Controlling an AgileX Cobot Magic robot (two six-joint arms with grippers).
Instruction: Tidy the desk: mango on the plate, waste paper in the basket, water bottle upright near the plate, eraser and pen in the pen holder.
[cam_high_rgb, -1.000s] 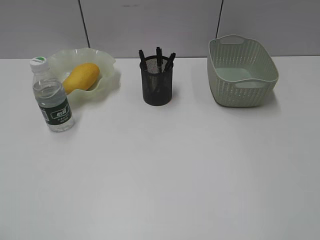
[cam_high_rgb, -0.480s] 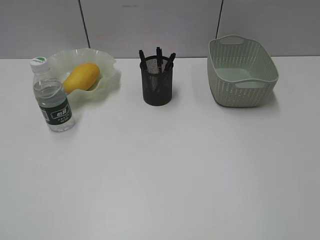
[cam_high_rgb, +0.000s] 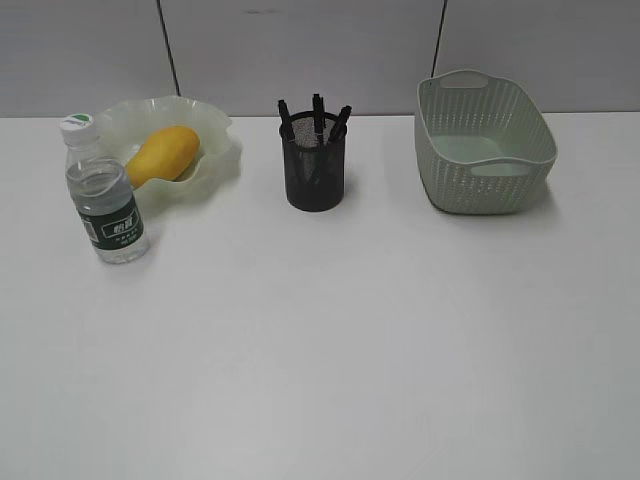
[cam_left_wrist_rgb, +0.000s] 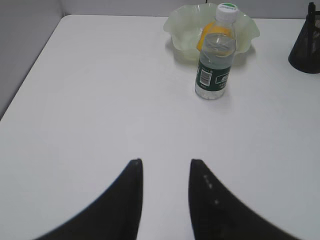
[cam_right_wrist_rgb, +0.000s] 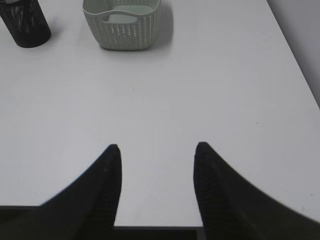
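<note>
Left claw (cam_left_wrist_rgb: 165, 172) has narrowed, holding nothing.

- The mango (cam_high_rgb: 163, 154) is seen lying in the wavy-rimmed plate (cam_high_rgb: 215, 128) at the back left of the desk (cam_high_rgb: 330, 340).
- The water bottle (cam_high_rgb: 104, 193) is stood upright just beside the plate.
- Dark pens (cam_high_rgb: 317, 112) are held in the pen holder (cam_high_rgb: 315, 173).
- The basket (cam_high_rgb: 484, 143) is placed at the back right.
</note>
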